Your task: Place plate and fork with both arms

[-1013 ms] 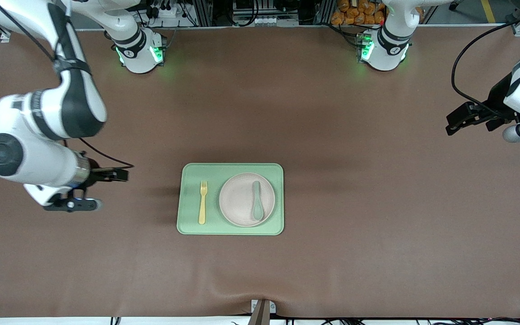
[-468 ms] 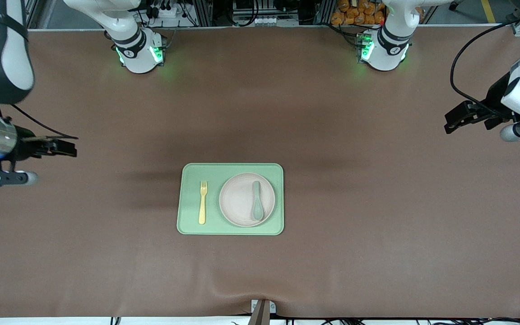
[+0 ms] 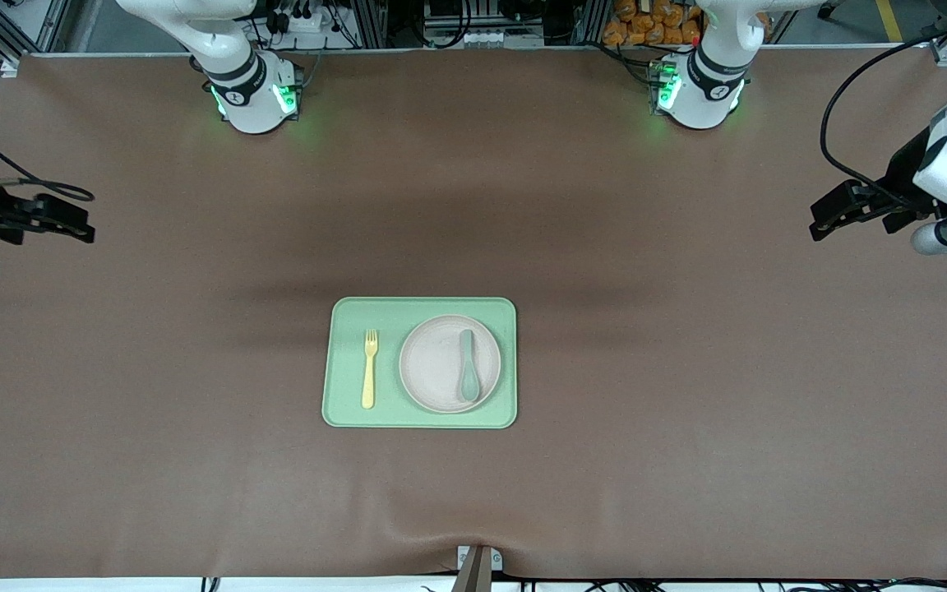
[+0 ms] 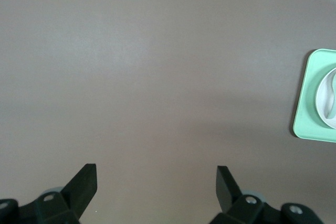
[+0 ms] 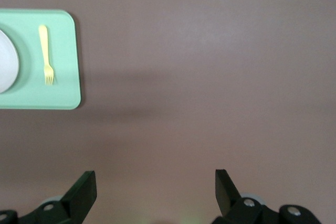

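The left gripper (image 4: pixel 156 187) hangs with jaws spread wide and empty over bare brown tabletop (image 4: pixel 147 77), while a green tray (image 4: pixel 305 103) carrying the plate (image 4: pixel 321 95) shows at the edge.

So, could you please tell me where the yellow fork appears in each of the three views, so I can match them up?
Front view: the fork lies on the green tray, beside the plate, toward the right arm's end.
Left wrist view: the fork is not in it; only a corner of the tray with part of the plate shows.
Right wrist view: the fork lies on the tray.
Shared landmark: the green tray.
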You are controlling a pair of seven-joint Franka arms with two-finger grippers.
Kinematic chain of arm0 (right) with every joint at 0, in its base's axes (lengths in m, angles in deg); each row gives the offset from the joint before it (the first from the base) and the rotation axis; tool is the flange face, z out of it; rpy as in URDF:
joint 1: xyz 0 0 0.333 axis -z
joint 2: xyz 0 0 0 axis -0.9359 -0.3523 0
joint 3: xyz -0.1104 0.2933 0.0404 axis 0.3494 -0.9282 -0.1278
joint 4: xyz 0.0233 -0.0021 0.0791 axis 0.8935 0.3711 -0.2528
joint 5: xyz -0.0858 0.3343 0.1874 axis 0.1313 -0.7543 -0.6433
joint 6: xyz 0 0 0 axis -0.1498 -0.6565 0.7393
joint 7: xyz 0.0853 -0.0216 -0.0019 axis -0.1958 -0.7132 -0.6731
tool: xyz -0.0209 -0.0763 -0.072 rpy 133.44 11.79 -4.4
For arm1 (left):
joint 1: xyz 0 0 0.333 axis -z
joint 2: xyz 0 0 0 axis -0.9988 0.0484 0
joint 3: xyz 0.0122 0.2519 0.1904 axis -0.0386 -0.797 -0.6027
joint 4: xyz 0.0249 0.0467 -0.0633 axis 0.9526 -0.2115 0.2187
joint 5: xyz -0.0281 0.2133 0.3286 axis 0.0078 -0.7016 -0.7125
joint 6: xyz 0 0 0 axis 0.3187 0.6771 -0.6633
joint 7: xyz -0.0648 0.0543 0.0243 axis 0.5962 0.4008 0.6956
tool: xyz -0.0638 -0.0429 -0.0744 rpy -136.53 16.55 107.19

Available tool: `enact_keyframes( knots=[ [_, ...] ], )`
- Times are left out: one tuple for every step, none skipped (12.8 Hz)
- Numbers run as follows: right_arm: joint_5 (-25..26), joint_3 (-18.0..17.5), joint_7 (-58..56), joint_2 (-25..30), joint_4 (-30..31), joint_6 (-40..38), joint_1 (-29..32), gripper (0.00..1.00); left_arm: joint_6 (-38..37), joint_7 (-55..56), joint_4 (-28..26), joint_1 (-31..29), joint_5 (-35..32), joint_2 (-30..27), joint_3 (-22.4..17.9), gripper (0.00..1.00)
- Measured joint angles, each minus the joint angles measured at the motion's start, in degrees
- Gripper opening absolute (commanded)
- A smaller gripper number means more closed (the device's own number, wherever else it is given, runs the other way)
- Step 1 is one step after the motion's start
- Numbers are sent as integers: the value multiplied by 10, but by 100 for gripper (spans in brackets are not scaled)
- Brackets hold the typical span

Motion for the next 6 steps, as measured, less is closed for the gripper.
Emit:
enact_keyframes(
  knots=[
    [0,0,-6,2,-18,-4,3,100,-1,0,0,0,0,-2,0,100],
    [0,0,-16,3,-30,-9,3,100,-3,0,0,0,0,-3,0,100],
    [0,-2,-22,3,-36,-13,3,100,-4,0,0,0,0,-4,0,100],
    [-2,-2,-27,2,-37,-21,4,100,-5,0,0,0,0,-4,0,100],
    [-5,-2,-37,1,-37,-31,6,100,-5,0,1,0,0,-4,0,100],
    [-7,-2,-48,0,-36,-37,11,100,-6,0,1,0,0,-4,0,100]
  ],
)
